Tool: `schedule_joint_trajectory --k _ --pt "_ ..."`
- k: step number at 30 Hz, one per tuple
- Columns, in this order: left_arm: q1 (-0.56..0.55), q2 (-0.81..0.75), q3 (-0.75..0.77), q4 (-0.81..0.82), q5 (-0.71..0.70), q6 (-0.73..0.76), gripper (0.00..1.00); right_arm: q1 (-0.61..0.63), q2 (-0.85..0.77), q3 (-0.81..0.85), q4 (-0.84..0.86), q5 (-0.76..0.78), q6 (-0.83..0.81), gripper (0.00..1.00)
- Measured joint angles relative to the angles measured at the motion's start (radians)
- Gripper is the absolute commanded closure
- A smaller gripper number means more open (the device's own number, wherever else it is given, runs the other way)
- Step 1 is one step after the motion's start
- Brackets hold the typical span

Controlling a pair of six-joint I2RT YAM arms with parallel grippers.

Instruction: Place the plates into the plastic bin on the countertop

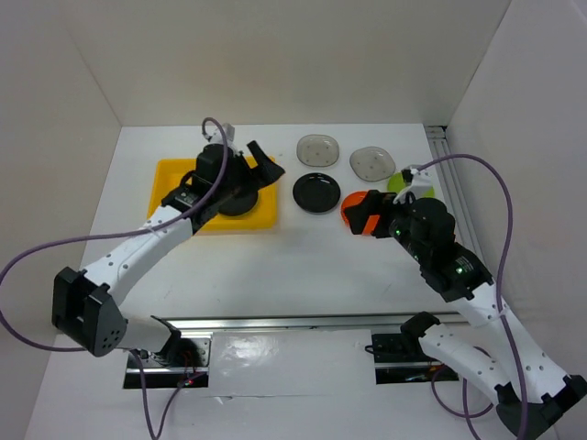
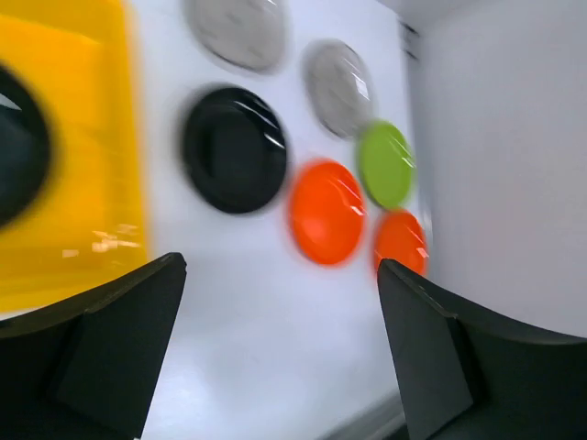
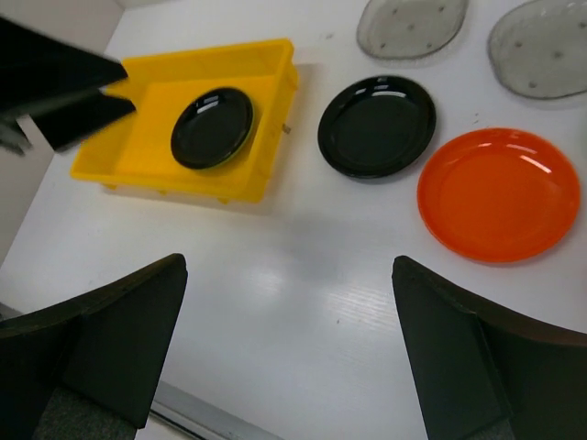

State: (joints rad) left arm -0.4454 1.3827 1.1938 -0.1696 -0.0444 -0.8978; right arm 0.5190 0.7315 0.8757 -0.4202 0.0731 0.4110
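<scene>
**One plate in the bin, six out on the countertop**

One black plate [image 3: 212, 127] lies inside the yellow plastic bin [image 3: 183, 179], toward its right wall. The left gripper [image 2: 280, 275] hangs above the bin, fingers spread wide with nothing between them. The plate sits off to the side of its left finger, clear of both. The right gripper [image 3: 289, 275], likewise splayed and empty, hovers over the white countertop [image 1: 303, 261]. The nearest orange plate [image 3: 498, 194] lies ahead of its right finger, not between the two. A second black plate [image 3: 377, 126], two grey plates [image 3: 412, 25], a lime green plate [image 2: 385, 163] and a second orange plate [image 2: 400, 240] wait close together. The likely hazard is a finger skidding off a shallow, glossy rim and shoving that dish into its neighbours. With the left arm over the bin, a delivery from the right could also cause a clash.
</scene>
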Motion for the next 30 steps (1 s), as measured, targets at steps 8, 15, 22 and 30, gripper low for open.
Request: schedule_joint_trajectory --k 8,15,22,30 --pt "-0.285 0.225 -0.108 0.259 0.006 -0.131 0.01 0.000 -0.134 0.103 -0.104 0.172 0.024 0.00" --pt "-0.371 0.590 -0.050 0.431 0.012 -0.239 0.04 0.000 -0.203 0.209 -0.173 0.219 0.037 0.00" --pt "-0.392 0.777 0.204 0.488 -0.025 -0.272 0.12 0.000 -0.249 0.209 -0.248 0.219 0.038 0.00" --pt "-0.410 0.834 0.248 0.468 -0.089 -0.360 0.23 0.000 -0.286 0.232 -0.303 0.231 0.038 0.00"
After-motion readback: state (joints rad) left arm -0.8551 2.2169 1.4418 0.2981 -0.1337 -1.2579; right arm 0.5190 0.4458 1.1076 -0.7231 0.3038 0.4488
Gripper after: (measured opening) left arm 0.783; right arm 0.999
